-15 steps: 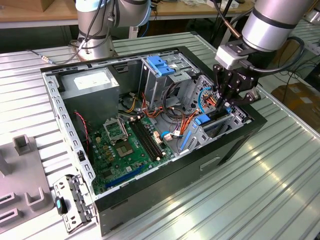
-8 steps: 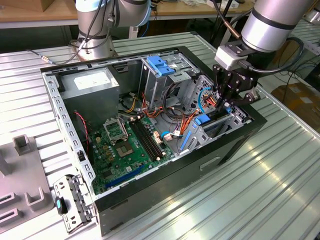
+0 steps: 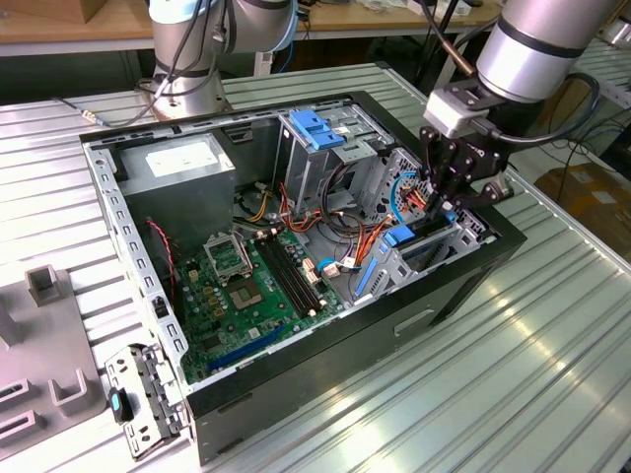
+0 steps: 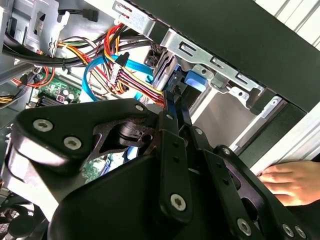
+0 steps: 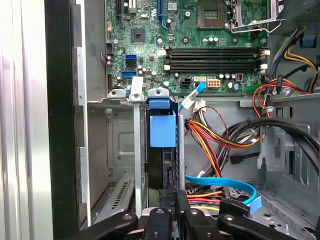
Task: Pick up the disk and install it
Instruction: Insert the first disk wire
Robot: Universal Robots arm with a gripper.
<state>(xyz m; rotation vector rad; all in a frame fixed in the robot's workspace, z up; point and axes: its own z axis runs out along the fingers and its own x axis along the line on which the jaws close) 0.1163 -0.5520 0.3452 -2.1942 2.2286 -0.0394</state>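
Gripper [image 3: 446, 202] clamped on disk [image 5: 163, 150], standing on edge in bay [image 5: 125, 150], exterior view's right: aligned for seating.

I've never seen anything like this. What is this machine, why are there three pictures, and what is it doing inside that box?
It is a robot arm with a black gripper reaching into an opened computer case lying on a metal table. The exterior view comes from a camera off the arm; both wrist views come from cameras riding near the gripper. The gripper's fingers are closed on the disk, which stands edge-on in its metal bay under a blue carrier tab. A person's hand rests at the table's edge.
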